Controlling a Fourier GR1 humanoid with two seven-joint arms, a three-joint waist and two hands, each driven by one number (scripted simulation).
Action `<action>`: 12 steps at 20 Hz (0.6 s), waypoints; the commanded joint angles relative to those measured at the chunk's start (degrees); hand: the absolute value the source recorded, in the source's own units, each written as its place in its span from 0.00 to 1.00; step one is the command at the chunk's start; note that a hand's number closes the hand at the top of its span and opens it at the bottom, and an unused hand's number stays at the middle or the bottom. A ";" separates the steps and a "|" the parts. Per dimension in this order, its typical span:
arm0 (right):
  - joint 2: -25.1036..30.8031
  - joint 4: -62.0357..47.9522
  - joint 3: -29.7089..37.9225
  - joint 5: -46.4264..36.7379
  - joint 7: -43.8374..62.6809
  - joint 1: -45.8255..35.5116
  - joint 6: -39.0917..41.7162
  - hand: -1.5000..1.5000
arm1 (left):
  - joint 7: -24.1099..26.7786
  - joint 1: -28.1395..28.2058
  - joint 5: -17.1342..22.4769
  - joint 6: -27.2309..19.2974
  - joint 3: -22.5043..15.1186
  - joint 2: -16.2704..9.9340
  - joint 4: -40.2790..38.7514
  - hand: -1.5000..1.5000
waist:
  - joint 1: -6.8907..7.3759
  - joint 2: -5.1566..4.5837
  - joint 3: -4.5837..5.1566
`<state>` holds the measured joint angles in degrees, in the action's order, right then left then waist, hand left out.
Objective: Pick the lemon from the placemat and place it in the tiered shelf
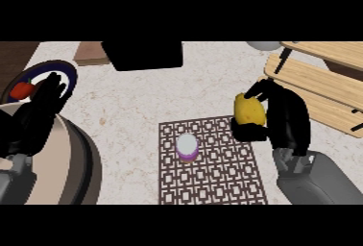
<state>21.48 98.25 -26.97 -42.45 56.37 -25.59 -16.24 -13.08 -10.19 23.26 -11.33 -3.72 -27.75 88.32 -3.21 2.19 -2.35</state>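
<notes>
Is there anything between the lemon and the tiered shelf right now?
Nothing visible. The right hand holds the lemon above the counter, just left of the tiered shelf. The small cup on the placemat sits behind its path.

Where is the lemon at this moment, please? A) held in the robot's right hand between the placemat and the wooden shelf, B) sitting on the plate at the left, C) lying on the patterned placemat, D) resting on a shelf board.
A: the right hand is curled round the lemon, which is beside the placemat and short of the tiered shelf.
</notes>
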 commanded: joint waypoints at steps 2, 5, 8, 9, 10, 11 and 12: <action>3.41 6.49 5.37 -2.97 8.34 -4.13 3.92 1.00 | -3.49 8.51 0.77 0.56 -2.96 2.38 -6.68 0.50 | -0.28 -1.23 2.74; 5.50 8.91 9.23 -1.93 9.79 -6.93 7.31 1.00 | -2.82 9.21 -0.12 -0.32 -3.42 3.42 -7.29 0.50 | -0.40 -1.44 2.81; 7.24 10.19 11.79 -1.60 11.59 -7.67 10.12 1.00 | -2.87 9.45 0.97 0.61 -2.42 2.63 -6.88 0.50 | 0.05 -1.49 2.78; 7.78 10.22 13.78 -1.33 12.62 -9.64 10.94 1.00 | -3.14 9.25 0.45 0.39 -3.03 2.66 -5.97 0.50 | 0.53 -1.43 2.76; 8.47 11.22 15.05 0.14 12.13 -9.77 11.69 1.00 | -3.72 8.38 1.62 0.81 -2.21 2.60 -6.73 0.50 | 0.06 -1.55 2.73; 9.10 11.34 16.02 0.35 12.36 -10.12 12.27 1.00 | -2.74 8.73 -0.13 -0.60 -3.38 3.56 -6.73 0.50 | -0.03 -1.64 2.70; 9.53 11.24 17.66 0.72 13.09 -11.70 12.81 1.00 | -2.95 8.77 0.32 0.89 -3.26 2.49 -6.82 0.50 | 0.28 -1.68 2.76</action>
<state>29.12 107.80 -13.65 -42.99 62.26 -33.77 -8.13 -13.13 -9.85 23.66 -10.85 -3.32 -27.88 88.82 -3.28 2.04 -2.26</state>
